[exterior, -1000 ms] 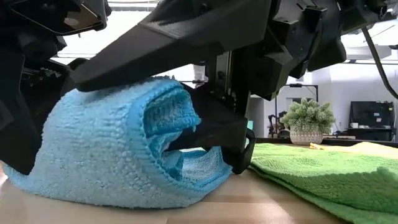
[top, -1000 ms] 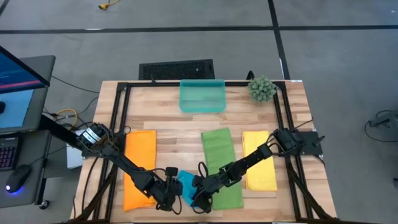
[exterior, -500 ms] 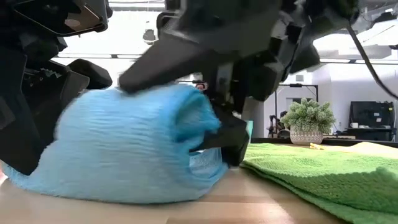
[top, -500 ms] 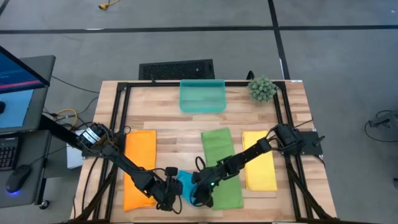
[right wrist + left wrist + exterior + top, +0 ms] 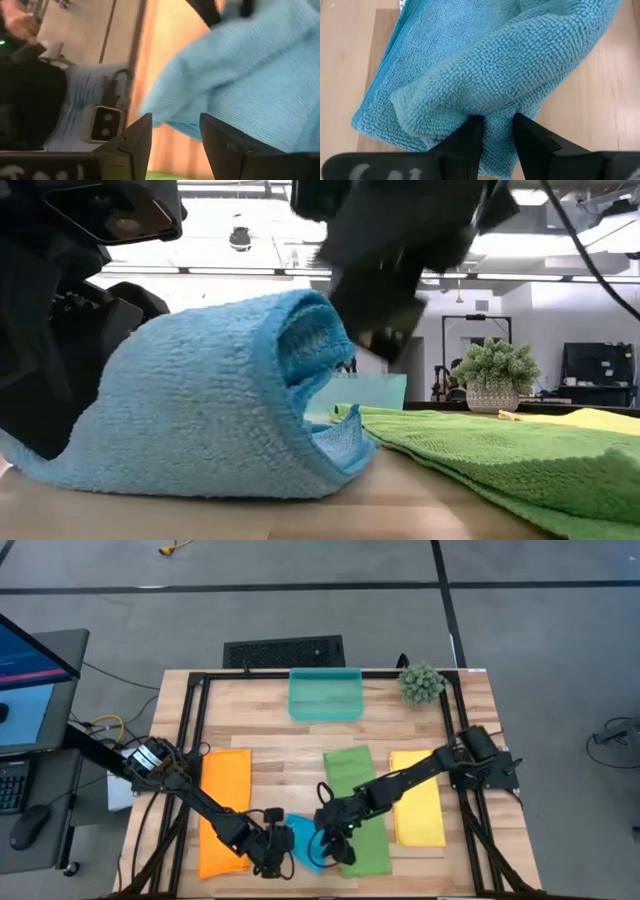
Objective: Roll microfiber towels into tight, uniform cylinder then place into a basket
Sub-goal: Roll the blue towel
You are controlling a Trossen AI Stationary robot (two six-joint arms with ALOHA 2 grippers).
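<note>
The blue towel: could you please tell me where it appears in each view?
High view: blue towel near the table's front edge, between both grippers.
Low view: big mound at left.
Left wrist view: fills the frame, pinched between the fingers.
Right wrist view: upper right.
Shared landmark: green towel beside it.

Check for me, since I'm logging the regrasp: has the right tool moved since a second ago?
Yes. The right tool has lifted off the half-rolled bright blue microfiber towel and shifted toward the flat green microfiber towel.

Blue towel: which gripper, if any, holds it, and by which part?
The left gripper pinches a raised fold of the blue towel between its fingers. The right gripper is open, holding nothing.
</note>
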